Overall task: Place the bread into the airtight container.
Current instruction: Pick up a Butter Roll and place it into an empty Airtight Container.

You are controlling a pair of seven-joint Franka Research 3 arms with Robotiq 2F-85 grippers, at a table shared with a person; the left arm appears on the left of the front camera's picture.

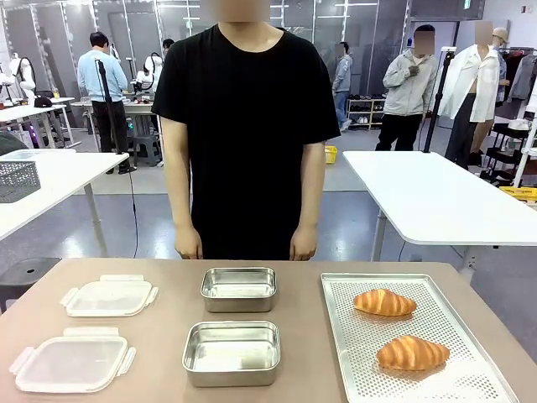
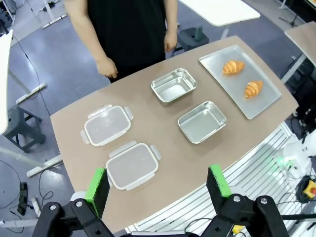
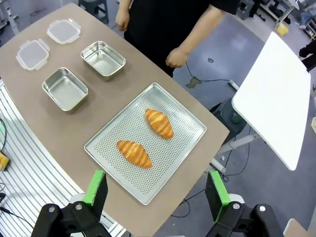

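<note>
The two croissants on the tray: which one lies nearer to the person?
The far croissant, beside the far steel container; the other croissant lies toward the robot's edge of the table.

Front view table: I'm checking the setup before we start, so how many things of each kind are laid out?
Croissants: 2
Steel containers: 2
Clear plastic lids: 2
Perforated tray: 1
Total: 7
</note>
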